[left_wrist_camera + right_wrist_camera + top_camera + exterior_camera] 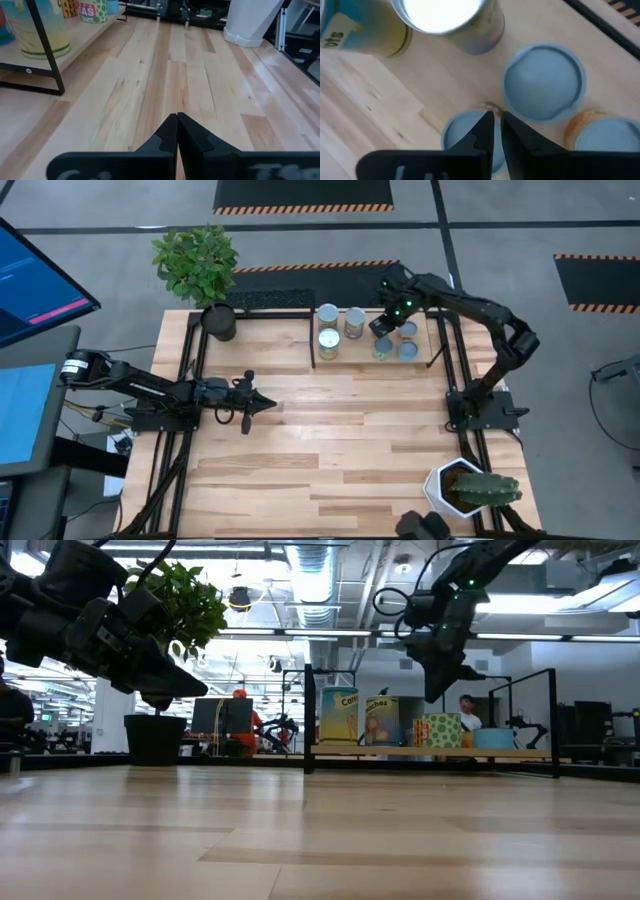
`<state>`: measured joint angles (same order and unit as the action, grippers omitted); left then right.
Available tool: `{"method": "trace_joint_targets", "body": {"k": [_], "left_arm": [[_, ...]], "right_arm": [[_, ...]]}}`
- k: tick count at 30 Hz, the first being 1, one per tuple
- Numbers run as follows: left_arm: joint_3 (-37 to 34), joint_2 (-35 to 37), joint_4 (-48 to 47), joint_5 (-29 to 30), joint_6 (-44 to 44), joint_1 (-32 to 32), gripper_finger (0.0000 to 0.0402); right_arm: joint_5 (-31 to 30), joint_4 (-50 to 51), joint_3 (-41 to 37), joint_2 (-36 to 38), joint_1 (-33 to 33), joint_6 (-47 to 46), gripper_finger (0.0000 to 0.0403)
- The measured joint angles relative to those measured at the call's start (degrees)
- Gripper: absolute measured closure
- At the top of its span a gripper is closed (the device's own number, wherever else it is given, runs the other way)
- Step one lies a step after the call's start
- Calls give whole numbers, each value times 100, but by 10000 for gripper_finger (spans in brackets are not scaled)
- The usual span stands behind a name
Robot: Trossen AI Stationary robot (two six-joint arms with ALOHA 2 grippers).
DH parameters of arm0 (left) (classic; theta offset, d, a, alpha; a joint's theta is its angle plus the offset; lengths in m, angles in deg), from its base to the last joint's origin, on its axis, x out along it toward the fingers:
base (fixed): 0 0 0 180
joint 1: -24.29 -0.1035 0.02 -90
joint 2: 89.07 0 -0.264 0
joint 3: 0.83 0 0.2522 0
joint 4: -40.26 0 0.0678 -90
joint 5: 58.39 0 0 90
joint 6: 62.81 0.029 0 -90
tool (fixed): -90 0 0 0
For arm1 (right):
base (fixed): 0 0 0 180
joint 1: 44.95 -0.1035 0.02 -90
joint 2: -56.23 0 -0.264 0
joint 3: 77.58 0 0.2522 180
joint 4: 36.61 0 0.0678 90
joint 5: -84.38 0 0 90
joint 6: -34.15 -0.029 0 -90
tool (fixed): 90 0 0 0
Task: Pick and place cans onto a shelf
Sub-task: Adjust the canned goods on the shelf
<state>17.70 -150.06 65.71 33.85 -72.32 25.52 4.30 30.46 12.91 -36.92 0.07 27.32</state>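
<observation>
Apparently finished placing, the right hand [383, 323] hovers narrowly parted, gripping nothing, over cans [329, 343] grouped on the shelf [300, 343], while the left hand [262, 404] waits closed above the desk [330, 450].

A leafy green plant [195, 260] in a black round pot [219, 321] stands at the far left corner of the wooden table [330, 450]. A cactus [487, 488] in a white pot [445, 485] sits at the near right corner. A blue-lit monitor [35, 280] stands off the table's left side.
</observation>
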Motion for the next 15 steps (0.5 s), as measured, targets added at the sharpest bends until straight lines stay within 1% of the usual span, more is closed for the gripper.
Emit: {"method": "trace_joint_targets", "body": {"k": [4, 8, 11, 15], "left_arm": [[0, 0, 0, 2, -18, 0, 402], [0, 0, 1, 4, -18, 0, 401], [0, 0, 1, 7, -18, 0, 401], [0, 0, 7, 9, -18, 0, 401]], "right_arm": [[72, 145, 0, 4, 6, 18, 345], [82, 330, 0, -57, 4, 273, 345], [67, 310, -66, -103, -5, 467, 345], [65, 139, -169, -94, -40, 474, 345]]}}
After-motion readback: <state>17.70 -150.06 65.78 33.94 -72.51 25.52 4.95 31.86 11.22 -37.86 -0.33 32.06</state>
